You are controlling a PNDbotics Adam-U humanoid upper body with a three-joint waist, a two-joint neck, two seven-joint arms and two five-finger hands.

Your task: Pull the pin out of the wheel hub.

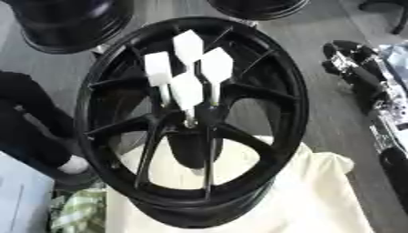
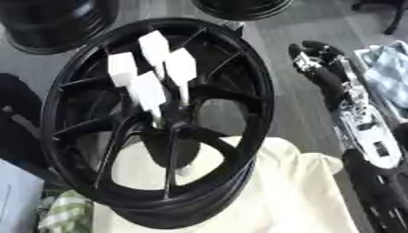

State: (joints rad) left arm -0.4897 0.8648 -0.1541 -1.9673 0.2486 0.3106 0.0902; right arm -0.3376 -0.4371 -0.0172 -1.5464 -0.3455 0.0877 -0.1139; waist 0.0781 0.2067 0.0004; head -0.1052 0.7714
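A black spoked wheel hub (image 1: 283, 82) stands tilted on a cream cloth (image 1: 318, 195), filling the middle of both views. Several white pins with boxy, cube-shaped heads stick out of its centre (image 1: 191, 124); the nearest pin (image 1: 186, 91) has its thin shaft running down into the centre. The other pins (image 1: 216, 66) fan out above it. My right hand (image 2: 309, 51) hangs off to the right of the rim, apart from the wheel, open with relaxed fingers and holding nothing. Its silver and black forearm (image 2: 359, 123) runs down the right edge. My left hand does not show.
Two more black wheels lie on the grey floor behind, one at the upper left (image 1: 68, 22) and one at the top middle (image 1: 255, 7). A green-striped cloth (image 1: 76, 211) lies at the lower left. A dark shape with a white end (image 1: 72, 164) stands left of the rim.
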